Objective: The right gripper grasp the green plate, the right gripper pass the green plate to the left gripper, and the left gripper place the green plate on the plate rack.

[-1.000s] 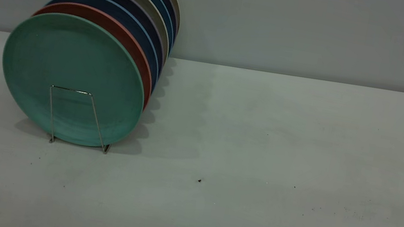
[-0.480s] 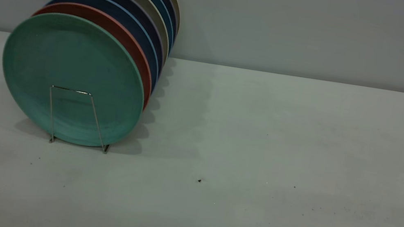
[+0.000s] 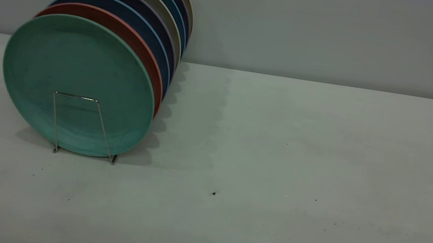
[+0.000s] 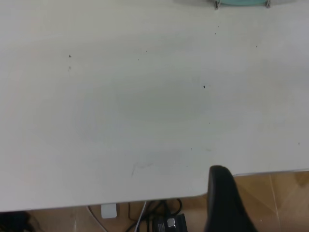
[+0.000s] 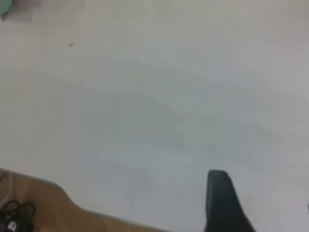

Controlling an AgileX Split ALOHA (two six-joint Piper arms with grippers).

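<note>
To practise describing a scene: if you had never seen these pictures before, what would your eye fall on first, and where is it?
The eye goes first to the green plate, standing on edge at the front of the plate rack on the left of the white table in the exterior view. Behind it a salmon-pink plate, then dark blue and beige plates, fan back toward the wall. Neither end effector shows there; each wrist view shows one dark finger over the table.

Green plate [image 3: 73,74] stands upright in plate rack [image 3: 84,127].
</note>
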